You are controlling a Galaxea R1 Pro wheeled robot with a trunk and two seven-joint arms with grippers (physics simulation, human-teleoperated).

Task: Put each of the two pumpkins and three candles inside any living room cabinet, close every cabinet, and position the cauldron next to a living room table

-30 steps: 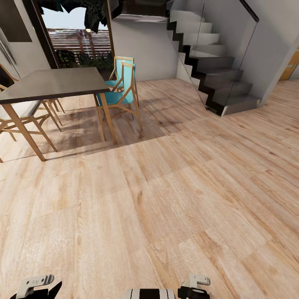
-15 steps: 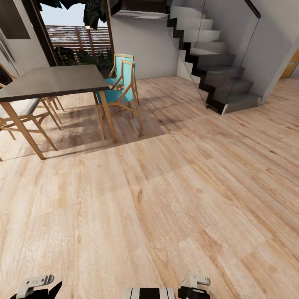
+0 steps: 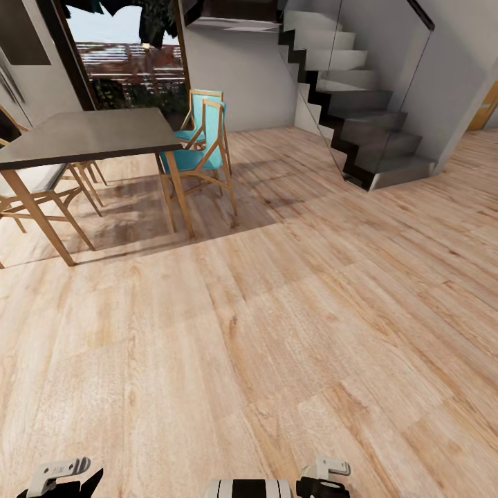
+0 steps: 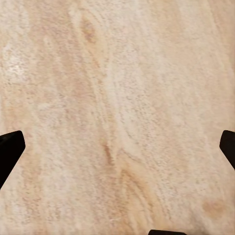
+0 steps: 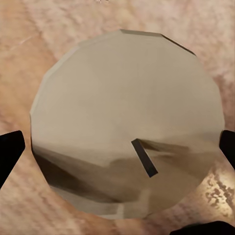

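1. Presently, right gripper [image 5: 117,147]: candle [image 5: 127,122] sits between its fingers, apparently held.
2. Left gripper [image 4: 117,147]: fingers wide, nothing between them, floor [image 4: 117,98] beyond.
3. Risk: candle slipping out while driving, if grip is marginal.

pale grained wood floor [image 3: 277,311]; turquoise chairs [image 3: 197,145]; dark grey tabletop [image 3: 90,135]; off-white candle [image 5: 127,117], dark wick.

You get both arms cut by the head view's lower edge: left gripper [image 3: 62,477] and right gripper [image 3: 324,477] show as stubs, jaw spread unreadable there. Wrist views clip each fingertip [image 4: 10,149] to dark corners. The candle [image 5: 127,127] ends just above the right wrist frame's bottom. Dining table [image 3: 83,138] and staircase [image 3: 360,90] run off-frame.
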